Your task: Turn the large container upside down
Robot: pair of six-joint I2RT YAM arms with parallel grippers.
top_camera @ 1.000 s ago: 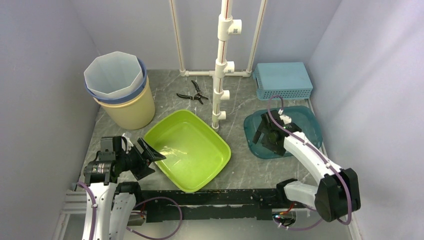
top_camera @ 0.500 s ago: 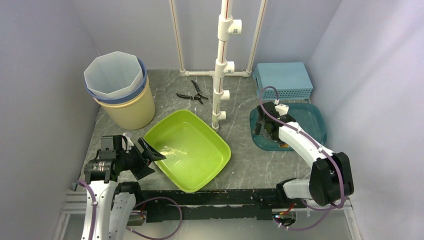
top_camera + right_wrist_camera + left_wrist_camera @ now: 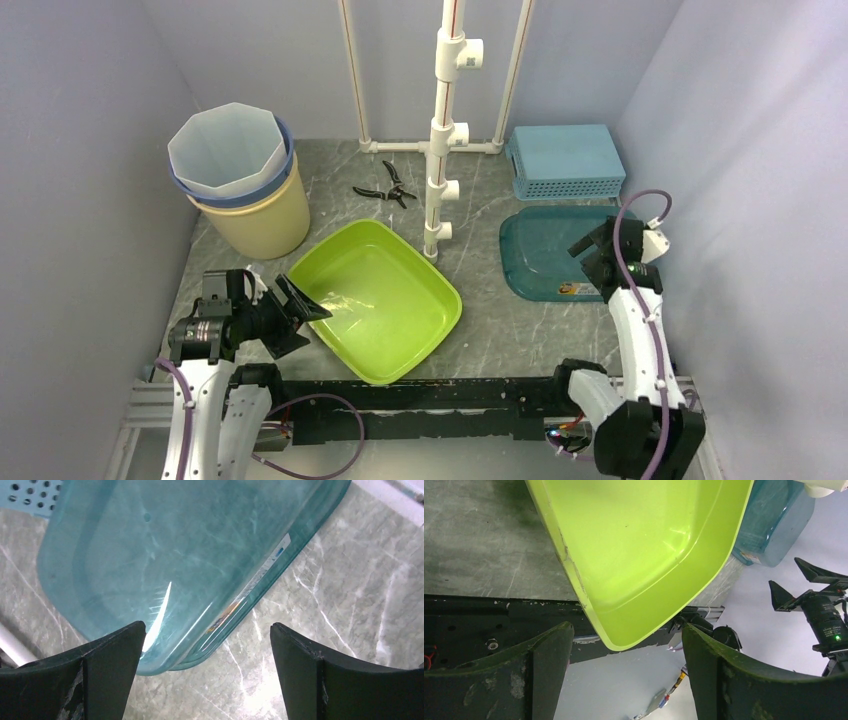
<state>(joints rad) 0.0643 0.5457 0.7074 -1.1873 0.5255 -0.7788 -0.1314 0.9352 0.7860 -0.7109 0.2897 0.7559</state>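
Two arms in shot, both with fingers spread wide and nothing in either grasp. On the right, the right gripper (image 3: 592, 256) hangs over the near right end of the teal tub (image 3: 548, 250), jaws agape. From above I cannot tell whether they brush the plastic.

The tub sits by the right edge of the table (image 3: 500, 335) and looks to be lying bottom-up, with a label strip along its near side. Its far end is just beside the blue slotted basket (image 3: 565, 160) in the far right corner.

Over on the left, the left gripper (image 3: 300, 322) is near the near left corner, its fingers hovering above the left rim of the green basin (image 3: 385, 295). The basin lies open side up in the middle of the table.

A white pipe post (image 3: 442, 150) stands right between basin and tub. Black pliers (image 3: 386, 188) lie behind the basin. In the far left corner is a yellow bucket (image 3: 262, 220) with a blue bin and a white bin nested inside.

The top is grey and marbled, a black rail (image 3: 430, 395) runs along the near edge, and pale lilac walls (image 3: 90, 120) close in on three sides.
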